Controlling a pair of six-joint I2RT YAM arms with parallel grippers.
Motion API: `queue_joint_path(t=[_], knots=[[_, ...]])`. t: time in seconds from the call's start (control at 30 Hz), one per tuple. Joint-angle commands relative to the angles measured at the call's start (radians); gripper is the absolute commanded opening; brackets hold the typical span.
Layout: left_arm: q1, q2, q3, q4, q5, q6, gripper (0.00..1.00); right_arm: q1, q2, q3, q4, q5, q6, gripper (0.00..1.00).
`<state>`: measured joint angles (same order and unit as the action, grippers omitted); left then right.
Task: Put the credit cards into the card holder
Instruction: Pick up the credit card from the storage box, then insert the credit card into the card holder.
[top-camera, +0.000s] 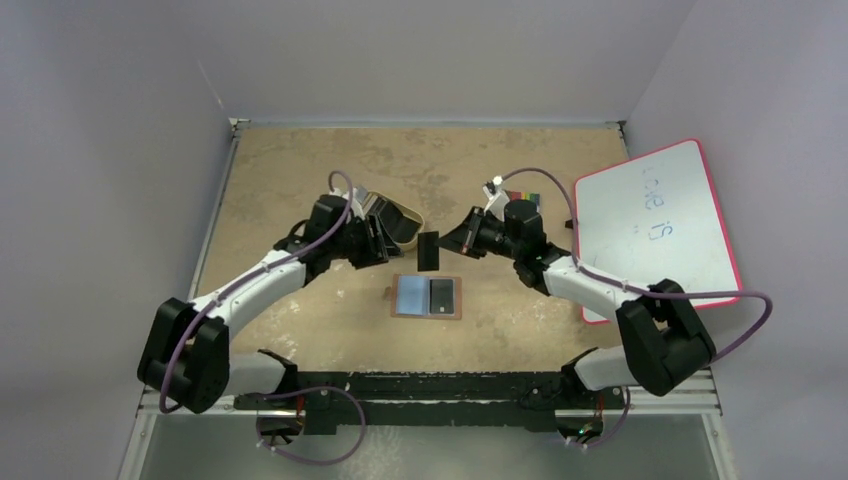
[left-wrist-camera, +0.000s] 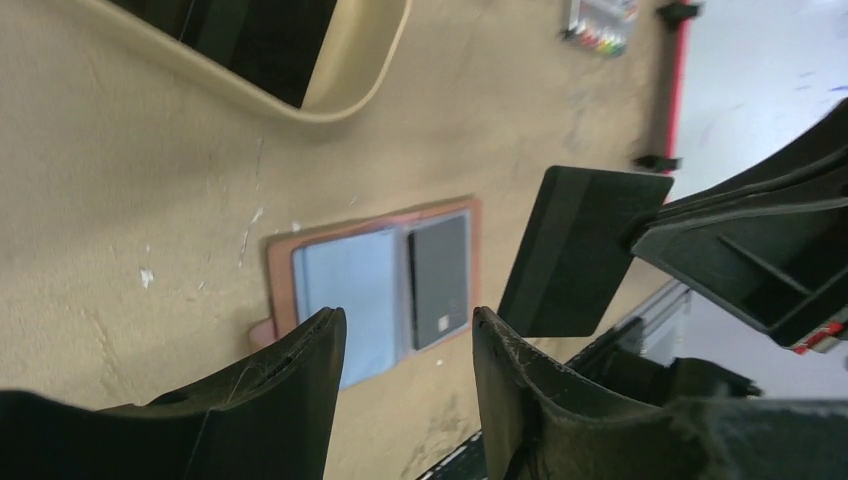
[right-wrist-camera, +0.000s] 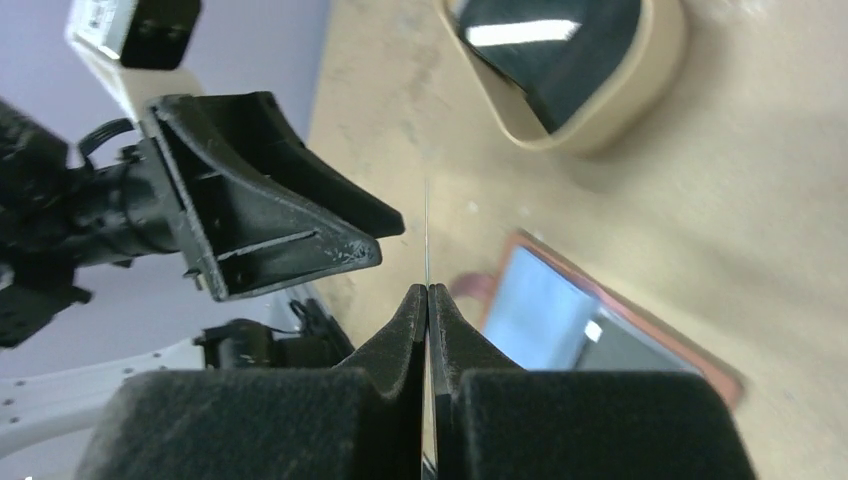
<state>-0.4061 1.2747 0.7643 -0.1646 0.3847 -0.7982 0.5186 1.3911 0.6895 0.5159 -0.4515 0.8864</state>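
Right gripper pinched shut on one black card, held nearly flat above the table, between both grippers. Left gripper parted, empty, just beside that card, not touching. Wallet open flat below, one dark card in its right pocket. More dark cards in tan tray beyond left gripper.

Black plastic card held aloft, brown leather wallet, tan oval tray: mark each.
Black plastic card (left-wrist-camera: 585, 250): left wrist view, flat face.
Brown leather wallet (top-camera: 410, 296): top view, blue-grey inner panel.
Tan oval tray (right-wrist-camera: 663, 45): right wrist view, rim.
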Motion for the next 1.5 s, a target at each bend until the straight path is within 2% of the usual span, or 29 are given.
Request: queue_joint_path(t=[0.0, 0.37, 0.7, 0.83, 1.03, 1.1, 1.47], knots=[[-0.11, 0.036, -0.019, -0.042, -0.193, 0.026, 0.5, 0.013, -0.036, -0.063, -0.11, 0.074, -0.046, 0.0], [-0.253, 0.054, -0.051, -0.123, -0.405, -0.02, 0.53, 0.037, -0.015, -0.144, -0.111, 0.115, -0.046, 0.0], [-0.27, 0.107, -0.088, -0.083, -0.449, -0.031, 0.54, 0.039, 0.079, -0.157, -0.032, 0.064, -0.025, 0.0], [-0.273, 0.13, -0.102, -0.063, -0.443, -0.042, 0.44, 0.04, 0.107, -0.161, -0.027, 0.056, -0.018, 0.0], [-0.278, 0.132, -0.13, -0.009, -0.433, -0.087, 0.1, 0.038, 0.13, -0.172, -0.005, 0.022, -0.011, 0.0], [-0.281, 0.136, -0.142, 0.018, -0.43, -0.108, 0.02, 0.038, 0.125, -0.177, -0.003, 0.016, -0.01, 0.0], [-0.287, 0.073, -0.216, 0.078, -0.472, -0.227, 0.0, 0.037, 0.14, -0.193, 0.0, 0.009, -0.004, 0.0]])
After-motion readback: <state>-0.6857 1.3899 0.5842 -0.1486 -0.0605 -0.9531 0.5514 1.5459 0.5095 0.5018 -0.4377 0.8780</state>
